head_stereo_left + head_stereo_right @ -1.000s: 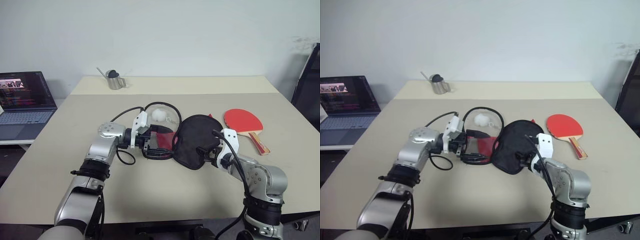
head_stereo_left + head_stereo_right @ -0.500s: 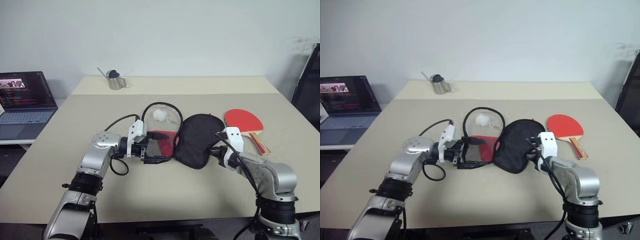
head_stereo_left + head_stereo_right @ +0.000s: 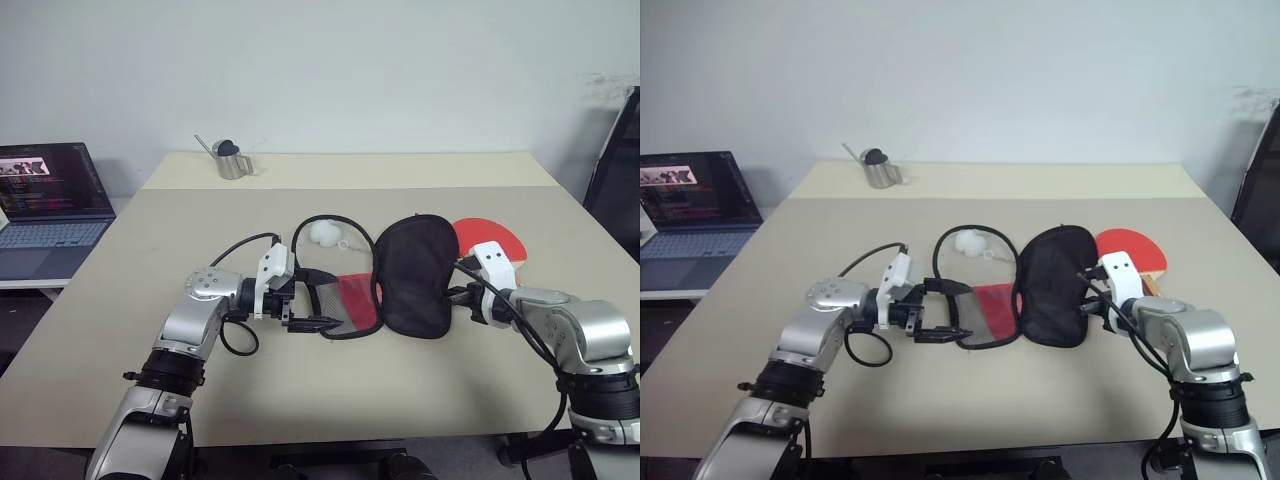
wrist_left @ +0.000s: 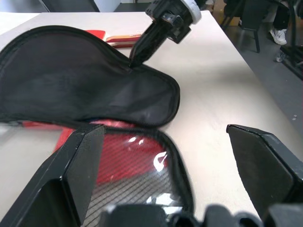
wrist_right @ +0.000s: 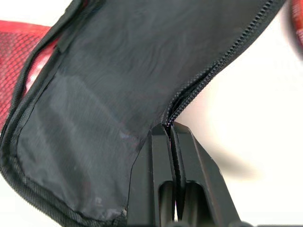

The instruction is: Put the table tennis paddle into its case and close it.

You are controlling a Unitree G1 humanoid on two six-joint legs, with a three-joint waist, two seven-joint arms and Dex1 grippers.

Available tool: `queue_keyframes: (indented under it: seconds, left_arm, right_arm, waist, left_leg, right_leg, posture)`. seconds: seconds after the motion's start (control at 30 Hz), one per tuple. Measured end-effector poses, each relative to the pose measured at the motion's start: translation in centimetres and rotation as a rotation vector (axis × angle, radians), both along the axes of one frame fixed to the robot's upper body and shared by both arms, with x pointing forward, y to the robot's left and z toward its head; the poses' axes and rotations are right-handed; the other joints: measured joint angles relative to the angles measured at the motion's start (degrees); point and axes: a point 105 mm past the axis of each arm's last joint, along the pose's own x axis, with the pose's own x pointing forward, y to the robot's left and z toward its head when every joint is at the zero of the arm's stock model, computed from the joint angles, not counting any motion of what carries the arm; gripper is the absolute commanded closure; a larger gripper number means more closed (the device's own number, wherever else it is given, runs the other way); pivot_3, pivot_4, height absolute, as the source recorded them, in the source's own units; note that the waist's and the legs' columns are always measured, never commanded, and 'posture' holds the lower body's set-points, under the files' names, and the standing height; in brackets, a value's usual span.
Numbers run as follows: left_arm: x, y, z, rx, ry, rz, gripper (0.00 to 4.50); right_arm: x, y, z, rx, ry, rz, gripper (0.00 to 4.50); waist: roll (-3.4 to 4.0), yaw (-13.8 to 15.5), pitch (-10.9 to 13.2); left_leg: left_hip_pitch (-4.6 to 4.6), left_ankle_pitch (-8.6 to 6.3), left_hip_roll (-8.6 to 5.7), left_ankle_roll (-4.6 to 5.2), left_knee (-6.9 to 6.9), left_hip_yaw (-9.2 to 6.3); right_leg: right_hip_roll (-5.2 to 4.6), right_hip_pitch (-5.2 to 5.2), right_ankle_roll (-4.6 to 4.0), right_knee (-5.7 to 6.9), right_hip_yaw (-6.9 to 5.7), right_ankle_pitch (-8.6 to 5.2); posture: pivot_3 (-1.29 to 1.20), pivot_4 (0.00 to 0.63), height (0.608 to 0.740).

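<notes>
Left eye view: the case lies unzipped on the beige surface, its two halves spread side by side. The black half has its long axis running roughly away from the robot, its narrower end nearer the robot and its wide rounded end toward the far wall. The red half with the black mesh pocket lies flat beside it, toward the robot's left, edged by a black zipper band that loops toward the far side. Nothing but a small white ball lies inside either half.

One table tennis paddle rests on the surface just behind the raised black half, which hides little of it; its red face shows, and the way the handle points cannot be told.

The right tool has its two fingers pressed together on the zipper edge of the black half, lifting that edge. The left tool stands with its fingers wide apart at the near edge of the mesh pocket, gripping nothing.

One small white ball lies in the far part of the red half, within the loop. One small metal watering can stands at the far edge, and one open laptop sits off to the robot's left.
</notes>
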Motion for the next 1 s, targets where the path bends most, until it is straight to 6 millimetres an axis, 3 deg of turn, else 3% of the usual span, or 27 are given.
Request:
queue_keyframes:
  seconds: [0.2, 0.3, 0.47, 0.57, 0.7, 0.8, 0.93, 1.0]
  left_arm:
    - [-0.1, -0.3, 0.0, -0.005, -0.008, -0.011, 0.0]
    - [-0.1, -0.4, -0.1, -0.005, -0.006, -0.014, 0.0]
    - [0.0, -0.5, 0.0, -0.007, -0.011, -0.021, 0.0]
    - [-0.1, -0.7, 0.1, -0.008, -0.016, -0.033, 0.0]
    - [0.0, -0.9, 0.5, -0.008, -0.029, -0.046, 0.0]
    - [0.1, -1.1, 0.9, -0.012, -0.037, -0.051, 0.0]
    - [0.7, -1.8, 1.8, -0.024, -0.053, -0.063, 0.0]
    - [0.7, -2.3, 2.1, -0.03, -0.054, -0.078, 0.0]
  right_arm:
    - [0.8, -0.2, 0.4, -0.03, -0.017, 0.017, 4.49]
    - [0.9, -0.2, 0.3, -0.04, -0.023, 0.011, 3.88]
    - [0.9, -0.9, 0.2, -0.059, -0.03, -0.028, 2.24]
    - [0.4, -2.4, 1.1, -0.059, -0.07, -0.076, 2.24]
    - [-0.6, -4.4, 3.9, -0.033, -0.169, -0.128, 2.24]
    - [-2.0, -5.9, 5.3, -0.015, -0.217, -0.162, 1.62]
    - [-4.0, -8.2, 4.3, -0.063, -0.187, -0.21, 0.3]
    - [-4.4, -9.3, 3.5, -0.071, -0.171, -0.245, 0.3]
  waist:
    - [0.0, 0.0, 0.0]
    - [0.0, 0.1, 0.0]
    - [0.0, 0.2, 0.0]
    - [0.0, 0.5, 0.0]
    - [0.0, 0.7, 0.0]
    - [0.0, 0.8, 0.0]
    - [-0.01, 0.9, 0.0]
    - [-0.01, 0.8, 0.0]
  left_leg:
    - [-0.01, 0.0, 0.0, 0.0, 0.0, 0.01]
    - [-0.01, 0.0, 0.0, 0.0, 0.0, 0.01]
    - [-0.02, 0.0, 0.0, 0.0, 0.0, 0.01]
    - [-0.03, 0.0, 0.0, 0.0, 0.0, 0.03]
    - [-0.02, 0.0, 0.0, 0.0, 0.0, 0.0]
    - [-0.03, 0.0, 0.0, 0.0, 0.01, 0.01]
    - [-0.02, 0.0, 0.0, 0.0, 0.05, 0.02]
    - [0.0, 0.0, -0.01, 0.0, 0.06, 0.03]
  right_leg:
    - [0.0, 0.0, 0.0, 0.0, 0.01, 0.0]
    - [0.0, 0.0, 0.01, 0.0, 0.01, 0.0]
    - [0.0, -0.01, 0.0, 0.0, 0.01, 0.0]
    - [0.0, -0.01, 0.01, -0.01, 0.01, 0.0]
    - [0.0, -0.01, 0.0, -0.01, -0.01, 0.0]
    - [0.0, 0.01, 0.01, -0.01, 0.0, 0.0]
    - [0.0, 0.03, 0.01, -0.01, 0.01, 0.0]
    - [-0.01, 0.05, 0.01, -0.01, 0.04, 0.0]
  posture:
    - [0.0, 0.15, 0.74]
    - [0.0, 0.15, 0.74]
    - [0.0, 0.15, 0.74]
    - [0.0, 0.15, 0.74]
    - [0.0, 0.15, 0.74]
    - [0.0, 0.15, 0.74]
    - [0.0, 0.15, 0.74]
    - [0.0, 0.15, 0.74]
